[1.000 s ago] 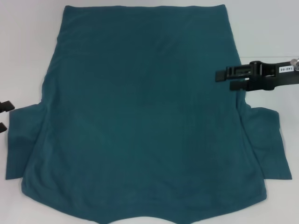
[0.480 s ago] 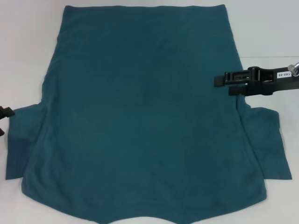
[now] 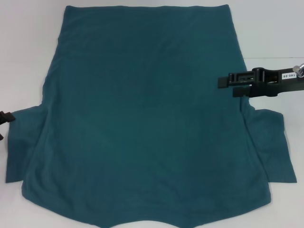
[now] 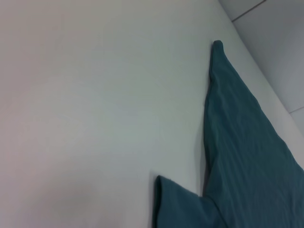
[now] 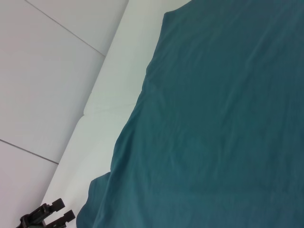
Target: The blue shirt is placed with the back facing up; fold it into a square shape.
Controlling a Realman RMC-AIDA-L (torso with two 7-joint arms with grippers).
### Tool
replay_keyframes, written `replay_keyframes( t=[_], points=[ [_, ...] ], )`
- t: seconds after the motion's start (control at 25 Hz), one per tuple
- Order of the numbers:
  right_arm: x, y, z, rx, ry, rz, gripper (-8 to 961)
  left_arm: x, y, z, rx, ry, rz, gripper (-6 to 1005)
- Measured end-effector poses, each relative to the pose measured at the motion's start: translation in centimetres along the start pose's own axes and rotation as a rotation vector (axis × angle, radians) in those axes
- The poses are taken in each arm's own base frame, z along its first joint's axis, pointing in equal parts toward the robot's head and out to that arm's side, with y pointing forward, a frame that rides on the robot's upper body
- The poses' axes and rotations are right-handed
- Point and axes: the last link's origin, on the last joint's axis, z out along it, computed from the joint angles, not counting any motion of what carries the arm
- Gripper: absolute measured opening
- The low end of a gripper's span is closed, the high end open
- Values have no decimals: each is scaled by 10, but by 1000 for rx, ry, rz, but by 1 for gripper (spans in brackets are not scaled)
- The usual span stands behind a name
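While the shirt lies flat and spread out on the white bench, plain side up and not folded at all, both arms wait at its edges. The right pincer hovers over the shirt's right side, just above the right sleeve; its two fingers sit wide apart and hold nothing. The left pincer only peeks in beside the left sleeve, and it is open too. The job looks like it is just starting. I think the first fold should bring a side and its sleeve in toward the middle. To do it well, each pincer should go low, pinch only the cloth edge, lift a little, and lay it over in a straight line so no bumps form.
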Motion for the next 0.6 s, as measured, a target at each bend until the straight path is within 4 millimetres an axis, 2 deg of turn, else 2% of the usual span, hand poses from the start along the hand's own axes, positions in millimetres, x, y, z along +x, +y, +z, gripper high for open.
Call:
replay_keyframes(
  t=[0.6],
  points=[
    [0,-1,-1,-1,-5,2,831,-10,-2,7,11,-27,12,815]
  ],
)
